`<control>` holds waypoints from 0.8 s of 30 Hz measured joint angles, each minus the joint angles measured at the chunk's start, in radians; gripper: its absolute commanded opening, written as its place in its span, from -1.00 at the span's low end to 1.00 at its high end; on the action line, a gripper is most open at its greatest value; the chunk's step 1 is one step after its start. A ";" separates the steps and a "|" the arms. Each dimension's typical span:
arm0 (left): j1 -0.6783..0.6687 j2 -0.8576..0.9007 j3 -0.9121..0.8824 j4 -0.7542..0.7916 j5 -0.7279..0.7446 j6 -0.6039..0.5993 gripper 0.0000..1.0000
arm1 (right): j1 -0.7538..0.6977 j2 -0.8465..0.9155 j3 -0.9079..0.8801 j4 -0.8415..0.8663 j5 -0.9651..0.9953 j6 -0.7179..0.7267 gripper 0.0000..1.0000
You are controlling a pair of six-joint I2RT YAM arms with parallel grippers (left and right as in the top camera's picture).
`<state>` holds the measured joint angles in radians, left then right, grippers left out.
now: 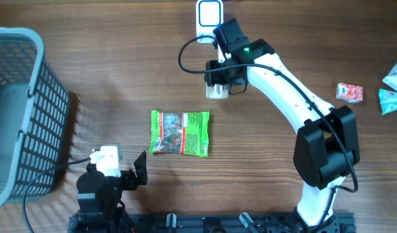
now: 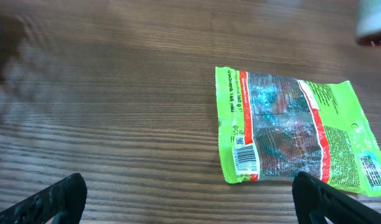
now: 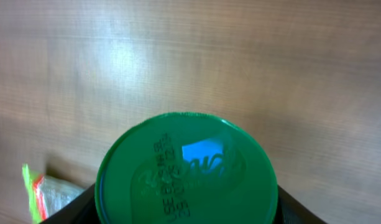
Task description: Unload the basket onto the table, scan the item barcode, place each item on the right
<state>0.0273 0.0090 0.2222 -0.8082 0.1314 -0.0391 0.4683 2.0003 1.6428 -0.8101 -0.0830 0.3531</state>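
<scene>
Grasp step: right fingers [image 3: 72, 208] flank the jar [image 3: 187, 168], hold unconfirmed; left fingers [image 2: 53, 199] wide. Next: present its barcode to the scanner [image 1: 208, 16].

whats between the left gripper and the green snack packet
Nothing but bare wooden table lies between the open left gripper and the green packet. The left wrist view shows it best.

Overhead and low left wrist share packet [image 1: 179, 133]

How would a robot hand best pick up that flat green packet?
Likely from above, pinching the sealed end farthest from the barcode. The green packet lies flat on the table, so only a thin edge can be pinched, and the barcode stays uncovered.
</scene>
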 measured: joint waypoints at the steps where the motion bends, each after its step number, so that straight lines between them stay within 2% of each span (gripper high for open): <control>1: 0.000 0.000 0.000 0.000 0.000 0.000 1.00 | 0.000 0.000 0.000 0.028 0.019 0.000 -0.10; 7: 0.000 0.000 0.000 0.000 0.000 0.000 1.00 | -0.001 0.000 -0.022 0.236 0.066 -0.003 -0.15; 14: 0.000 0.000 0.000 0.000 0.000 0.000 1.00 | -0.001 0.003 -0.213 0.510 0.147 -0.003 -0.12; 19: 0.000 0.000 0.000 0.000 0.000 0.000 1.00 | -0.001 0.005 -0.277 0.655 0.174 0.013 0.01; 22: 0.000 0.000 0.000 0.000 0.000 0.000 1.00 | -0.001 0.005 -0.281 0.686 0.176 0.024 0.30; 23: 0.000 0.000 0.000 0.000 0.000 0.000 1.00 | 0.000 0.005 -0.281 0.685 0.178 0.028 0.46; 24: 0.000 0.000 0.000 0.000 0.000 0.000 1.00 | 0.002 0.005 -0.282 0.681 0.179 0.037 0.49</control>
<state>0.0273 0.0090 0.2222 -0.8082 0.1314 -0.0391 0.4698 2.0048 1.3609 -0.1287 0.0963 0.3901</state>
